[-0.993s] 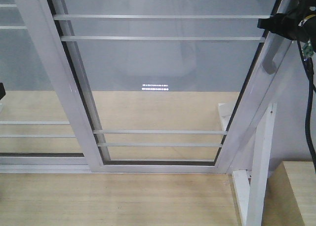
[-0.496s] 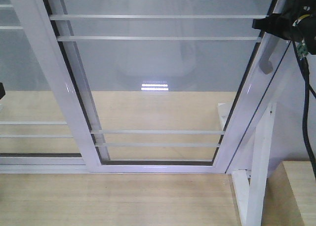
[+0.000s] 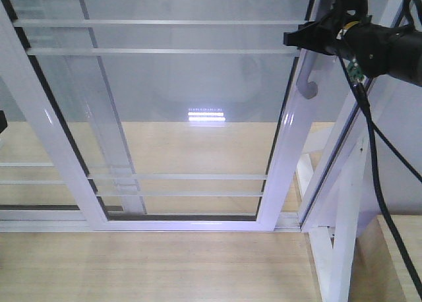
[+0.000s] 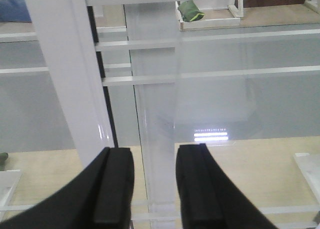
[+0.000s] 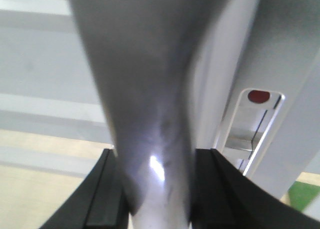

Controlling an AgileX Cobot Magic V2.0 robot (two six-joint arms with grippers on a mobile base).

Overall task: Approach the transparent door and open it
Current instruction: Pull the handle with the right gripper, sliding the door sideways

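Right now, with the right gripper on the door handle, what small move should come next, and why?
Probably pull the handle toward the robot's left. The right gripper is shut on it, and only a narrow gap shows between the transparent door and the fixed frame, so the door looks only partly open.
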